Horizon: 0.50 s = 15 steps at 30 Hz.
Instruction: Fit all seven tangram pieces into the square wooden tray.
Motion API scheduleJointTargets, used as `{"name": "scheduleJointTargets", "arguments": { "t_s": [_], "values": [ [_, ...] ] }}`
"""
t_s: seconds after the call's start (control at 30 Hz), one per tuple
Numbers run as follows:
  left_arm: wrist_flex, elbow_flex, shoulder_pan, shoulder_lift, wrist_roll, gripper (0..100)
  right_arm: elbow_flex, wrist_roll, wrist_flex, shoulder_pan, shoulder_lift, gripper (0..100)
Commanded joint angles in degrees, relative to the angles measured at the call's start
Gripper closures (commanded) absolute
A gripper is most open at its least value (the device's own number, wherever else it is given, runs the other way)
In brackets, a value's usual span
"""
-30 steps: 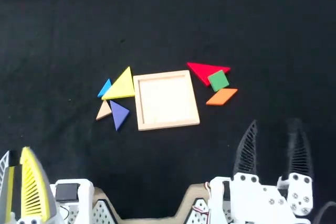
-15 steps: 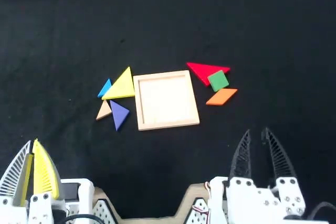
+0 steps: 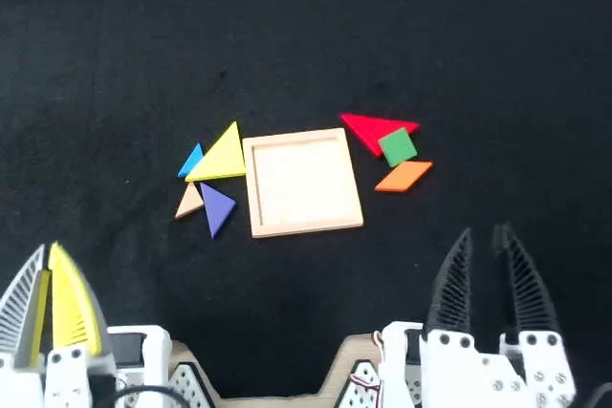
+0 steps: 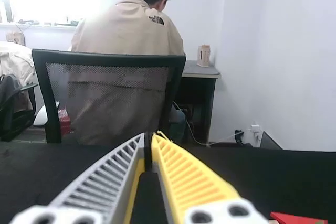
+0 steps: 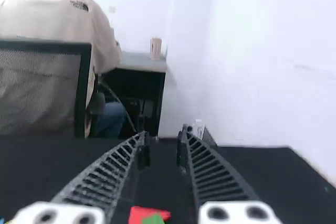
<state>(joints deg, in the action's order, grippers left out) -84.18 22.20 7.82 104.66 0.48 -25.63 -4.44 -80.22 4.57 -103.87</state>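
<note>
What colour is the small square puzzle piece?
Green. The square piece shows best in the high view.

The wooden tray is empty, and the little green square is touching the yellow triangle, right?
Not quite. The wooden tray is empty, but the green square touches the red triangle, not the yellow triangle, which lies on the tray's other side. The high view shows it.

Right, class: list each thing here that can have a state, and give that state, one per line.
wooden tray: empty, lying flat.
tangram pieces: all seven outside the tray, none fitted yet.
left gripper: shut, holding nothing.
right gripper: open, holding nothing.
</note>
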Motion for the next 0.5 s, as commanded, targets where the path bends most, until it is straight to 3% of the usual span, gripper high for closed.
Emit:
{"name": "scheduleJointTargets", "arguments": {
  "t_s": [0.0, 0.1, 0.2, 0.33, 0.47],
  "values": [
    [4.7, 2.7, -0.7, -4.6, 0.0, 97, 1.3, 0.0, 9.1, 0.9, -3.6, 89.7],
    [4.6, 0.7, -0.7, -16.1, 0.0, 96, 0.7, -1.2, 13.9, 1.0, -2.8, 89.7],
    [2.7, -5.6, -0.7, -32.0, 0.0, 92, -2.0, -7.4, 14.4, 0.9, 1.5, 89.7],
    [-7.7, -21.3, -0.9, -51.9, -0.1, 92, -3.1, -11.8, 13.5, 0.9, 13.3, 89.8],
    [-16.4, -35.5, -6.1, -66.9, -0.2, 91, 2.2, -12.8, 9.8, 0.9, 27.4, 89.9]
  ]
}}
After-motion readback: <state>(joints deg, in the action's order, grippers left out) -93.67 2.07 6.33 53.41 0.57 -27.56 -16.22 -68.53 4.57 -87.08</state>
